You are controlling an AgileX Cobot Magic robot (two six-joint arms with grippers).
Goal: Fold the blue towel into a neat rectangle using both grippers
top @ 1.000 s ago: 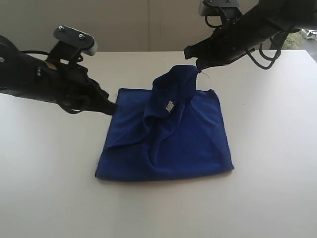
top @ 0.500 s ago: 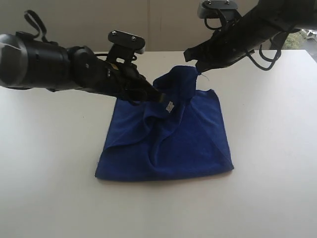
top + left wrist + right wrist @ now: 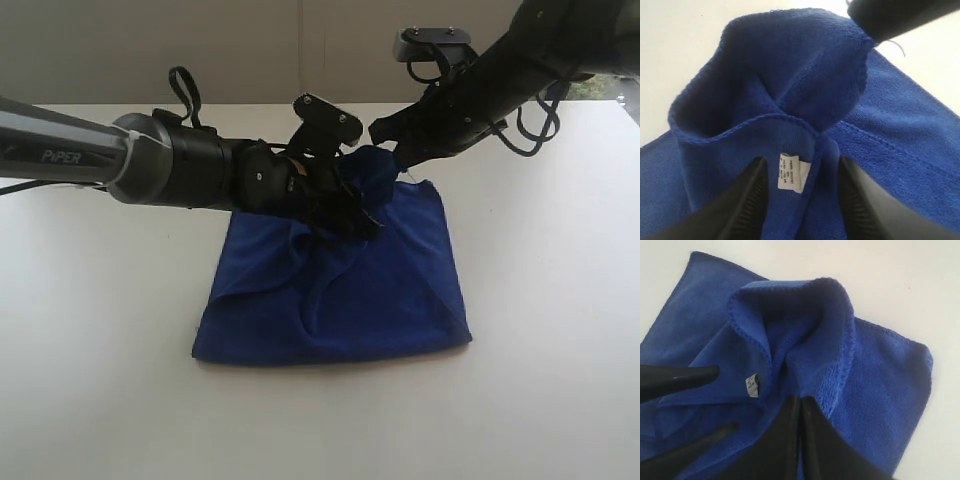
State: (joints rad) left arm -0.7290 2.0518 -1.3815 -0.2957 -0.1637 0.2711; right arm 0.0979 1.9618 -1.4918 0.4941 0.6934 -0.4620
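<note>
The deep-blue microfibre towel (image 3: pixel 340 290) lies part-folded on the white tabletop (image 3: pixel 100 350), one corner pinched aloft by the black right pincer (image 3: pixel 800 407), the spread left pincer (image 3: pixel 801 167) straddling its tagged hem (image 3: pixel 789 172); squaring and flattening seem left.

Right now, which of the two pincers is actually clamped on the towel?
The right pincer: its jaws are shut on the raised fold of the blue towel. The left pincer stands open, jaws either side of the white tag.

Print on towel tag (image 3: pixel 789 172) illegible
</note>
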